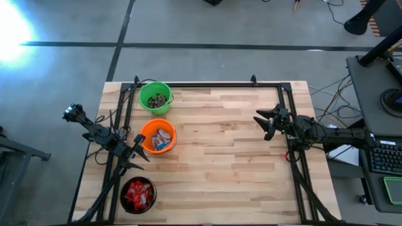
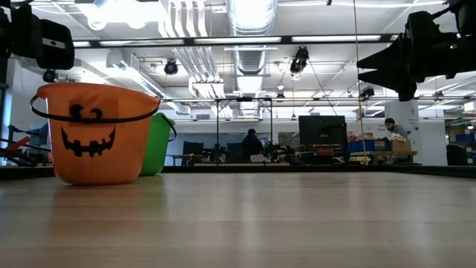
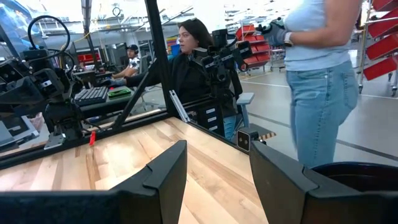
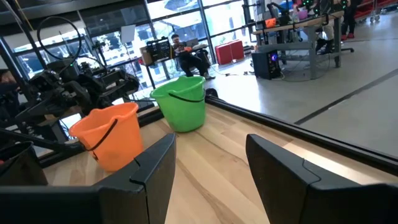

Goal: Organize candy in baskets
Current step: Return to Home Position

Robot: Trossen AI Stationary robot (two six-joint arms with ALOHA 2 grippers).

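From above: a pale wooden bench (image 1: 220, 163) with three small round buckets along its left side. The green bucket (image 1: 155, 98) stands farthest back and holds dark brown candy (image 1: 158, 99). Just in front of it, the orange bucket (image 1: 157, 136) holds blue-and-white candy (image 1: 162, 139). The black bucket (image 1: 138, 194), nearest the front edge, holds red candy (image 1: 138, 193). No loose sweets show on the bench, so the sorting looks finished. The left tool (image 1: 141, 149) hovers beside the orange bucket, fingers spread and holding nothing. The right tool (image 1: 260, 125) hangs over the bench's right side, well apart from the buckets, also spread and empty.

From bench height: the orange bucket stands at the left, showing a black jack-o'-lantern face and a thin dark handle. The green bucket is partly hidden behind it. A dark tool hangs at the upper right, probably the right one.

From the left wrist: two dark fingers stand apart with bare wood between them. The black bucket's rim shows close by, and people stand beyond the bench.

From the right wrist: the fingers are parted and empty, with the orange and green buckets ahead across the bench.

The sweets look light, with slick, crinkly wrappers that could slip. A pinch across the middle of one would likely hold best. The buckets appear to be thin plastic and easy to tip.
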